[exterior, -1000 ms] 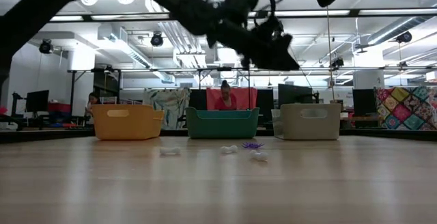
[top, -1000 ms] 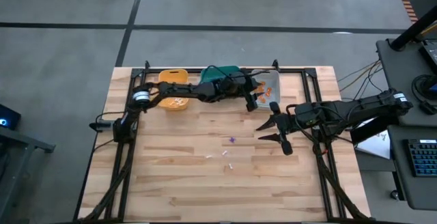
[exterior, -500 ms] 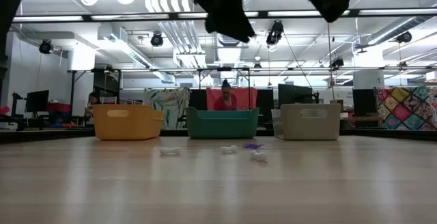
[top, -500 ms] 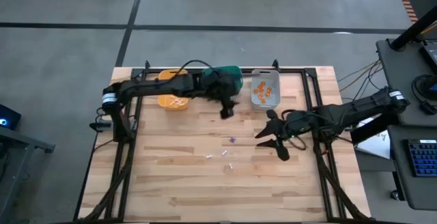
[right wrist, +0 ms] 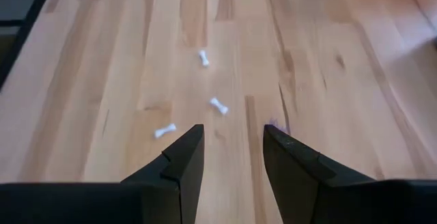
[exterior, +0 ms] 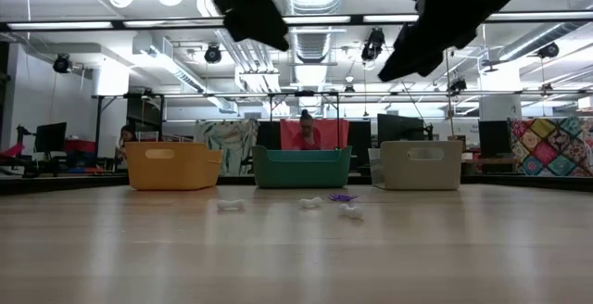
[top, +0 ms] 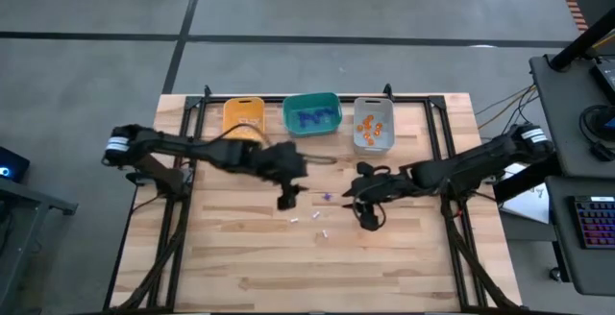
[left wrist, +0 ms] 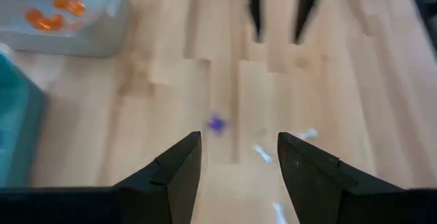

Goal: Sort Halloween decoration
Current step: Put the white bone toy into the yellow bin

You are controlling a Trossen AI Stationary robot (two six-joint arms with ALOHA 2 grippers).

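Holding my left fingers (left wrist: 179, 173) apart with nothing between them, I keep my left gripper (top: 287, 198) above the middle of the table (top: 240, 267), pointed toward the small scatter of loose trinkets. Through the gap of that gripper I see a purple trinket (left wrist: 216, 123) lying on the wood, with white trinkets (left wrist: 263, 154) a little nearer to me and to one side. My right fingers (right wrist: 183, 159) are apart too and grip nothing; my right gripper (top: 363, 205) hangs over the table just to the right of the same scatter, facing my left one across it. From the right wrist three white bone-shaped pieces lie spread on the boards ahead, and a bit of purple shows right by the tip of one finger. From above, the purple piece sits between the two grippers, the white ones just below it toward the table's front edge. Neither gripper touches any of them; at table height both hang well above the wood. Along the far edge stand three bins in a row: yellow bin (top: 243, 115) on the left, teal bin (top: 311, 115) in the middle holding purple-blue pieces, grey bin (top: 373, 126) on the right holding orange trinkets (top: 370, 129)
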